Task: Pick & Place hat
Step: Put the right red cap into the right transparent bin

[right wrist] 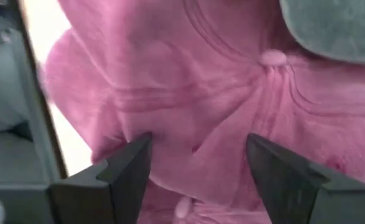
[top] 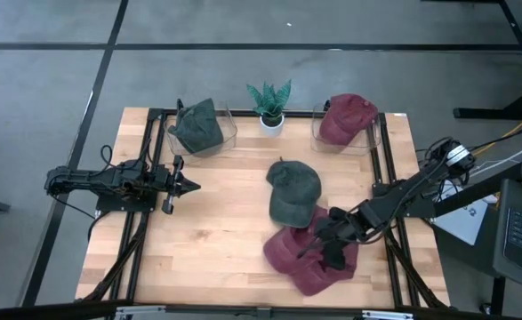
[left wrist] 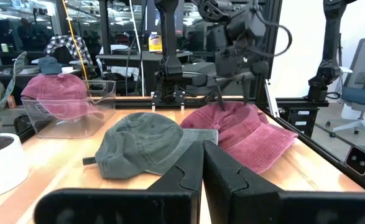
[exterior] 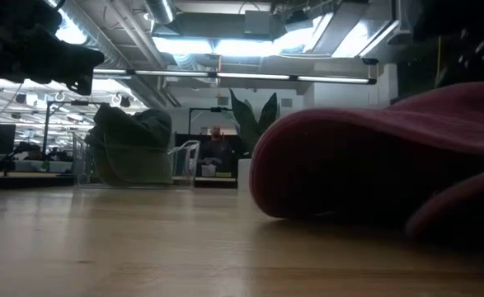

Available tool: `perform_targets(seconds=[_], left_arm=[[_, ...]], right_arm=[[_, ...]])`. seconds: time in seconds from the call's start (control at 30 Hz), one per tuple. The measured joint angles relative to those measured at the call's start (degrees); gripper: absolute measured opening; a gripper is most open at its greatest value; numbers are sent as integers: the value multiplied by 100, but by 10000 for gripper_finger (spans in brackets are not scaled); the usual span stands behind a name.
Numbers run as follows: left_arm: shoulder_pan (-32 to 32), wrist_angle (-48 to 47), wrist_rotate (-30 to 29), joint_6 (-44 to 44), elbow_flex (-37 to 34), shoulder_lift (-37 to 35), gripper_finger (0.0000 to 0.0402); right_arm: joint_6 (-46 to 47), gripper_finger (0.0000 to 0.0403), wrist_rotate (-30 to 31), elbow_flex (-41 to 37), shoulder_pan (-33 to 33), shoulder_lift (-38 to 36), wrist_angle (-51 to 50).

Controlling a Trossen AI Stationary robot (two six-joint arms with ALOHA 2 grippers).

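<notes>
two overlapping maroon hats lie on the counter (top: pixel 216 231) near the front right corner, crown up, button (right wrist: pixel 273 58) on top visible in the right wrist view. right gripper (top: pixel 325 247) is right over them, fingers (right wrist: pixel 129 168) spread apart with the maroon fabric showing between them, not closed on it; whether the tips touch the cloth cannot be told. in the low view the hats fill the right side, resting flat on the wood.

green hat (top: pixel 293 192) sits just behind them toward the counter's middle, its edge overlapping a maroon one; left wrist view shows the green hat (left wrist: pixel 148 144) beside the maroon hats (left wrist: pixel 247 130) with the right arm coming down onto them.

at the back of the counter, two clear bins: left bin (top: pixel 204 135) holds another green hat (top: pixel 197 124), right bin (top: pixel 345 133) holds another maroon hat (top: pixel 346 117). small potted plant (top: pixel 269 105) stands between the bins.

left gripper (top: pixel 185 186) hangs over the left side of the counter, well apart from the hats, fingers (left wrist: pixel 182 180) pressed together, holding nothing.
</notes>
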Motion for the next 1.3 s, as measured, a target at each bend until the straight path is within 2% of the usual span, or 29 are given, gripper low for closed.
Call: perform_targets(seconds=[0.2, 0.37, 0.5, 0.77, 1.07, 1.2, 1.3], left_arm=[[0, 0, 0, 0, 2, 0, 6], [-1, 0, 0, 0, 0, 0, 6], [-1, 0, 0, 0, 0, 0, 6], [-1, 0, 0, 0, 0, 0, 6], [-2, 0, 0, 0, 2, 0, 6], [0, 0, 0, 0, 0, 0, 6], [-1, 1, 0, 0, 1, 0, 6]], right_arm=[[170, 259, 42, 2, -45, -204, -111], [-209, 259, 480, 2, -331, 185, -114], [-687, 259, 536, 2, -694, 648, 245], [-2123, 259, 105, 0, -1215, 1598, 2059], [-4427, 259, 284, 0, -1605, 1740, 4486], [-4753, 259, 739, 4, -1711, 1751, 5573], [-4369, 259, 917, 0, -1729, 1597, 5404]])
